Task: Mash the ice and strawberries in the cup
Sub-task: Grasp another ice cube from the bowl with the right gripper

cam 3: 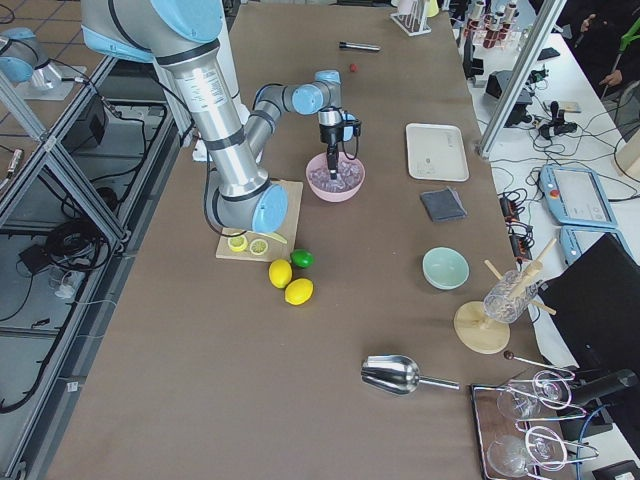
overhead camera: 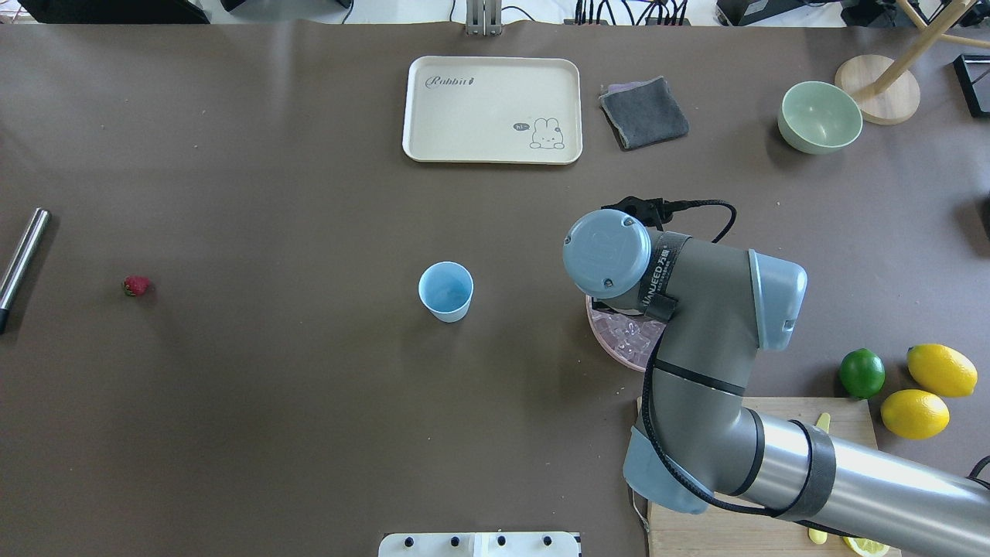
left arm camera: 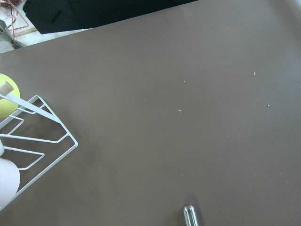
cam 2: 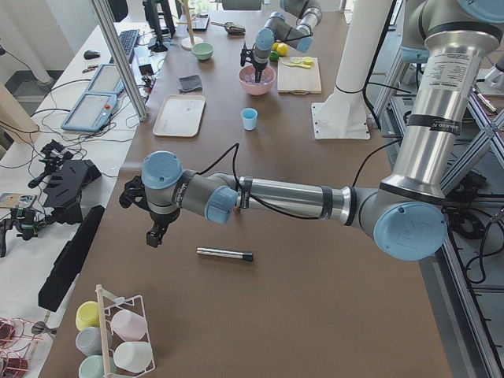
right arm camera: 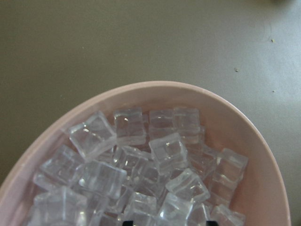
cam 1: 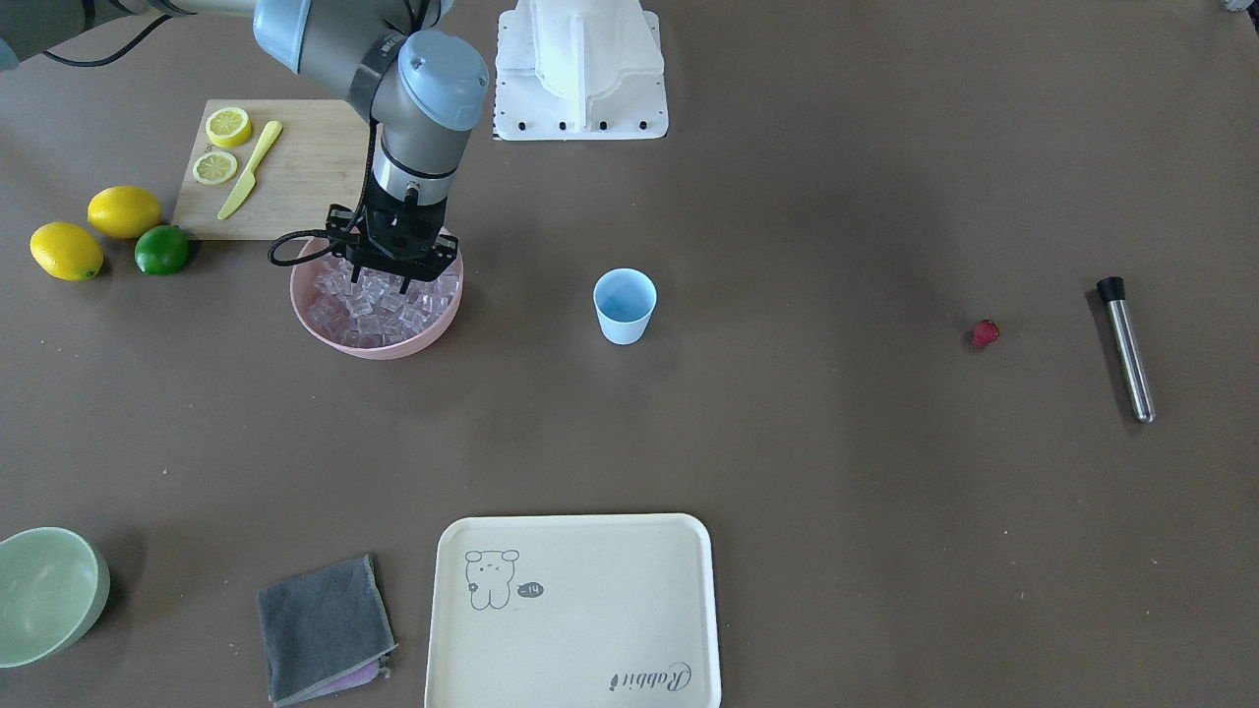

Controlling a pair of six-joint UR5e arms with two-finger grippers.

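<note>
The pale blue cup (cam 1: pixel 624 307) stands upright mid-table, and it looks empty in the overhead view (overhead camera: pixel 445 292). Ice (right arm camera: pixel 141 165) fills the pink bowl (cam 1: pixel 374 346). My right gripper (cam 1: pixel 382 283) hangs just over that ice, partly open and closing, with its fingertips apart at the bottom edge of the right wrist view. The strawberry (cam 1: pixel 986 333) lies alone on the table, far from the cup on my left side. My left gripper (cam 2: pixel 155 234) hovers above the table near a metal muddler (cam 2: pixel 225 253). I cannot tell whether it is open or shut.
A cutting board (cam 1: pixel 285 177) with lemon slices and a yellow knife sits behind the pink bowl, with two lemons and a lime (cam 1: pixel 161 250) beside it. A cream tray (cam 1: pixel 575 610), a grey cloth (cam 1: pixel 325 629) and a green bowl (cam 1: pixel 49 590) line the far edge. A wire cup rack (left arm camera: pixel 28 141) stands near my left wrist.
</note>
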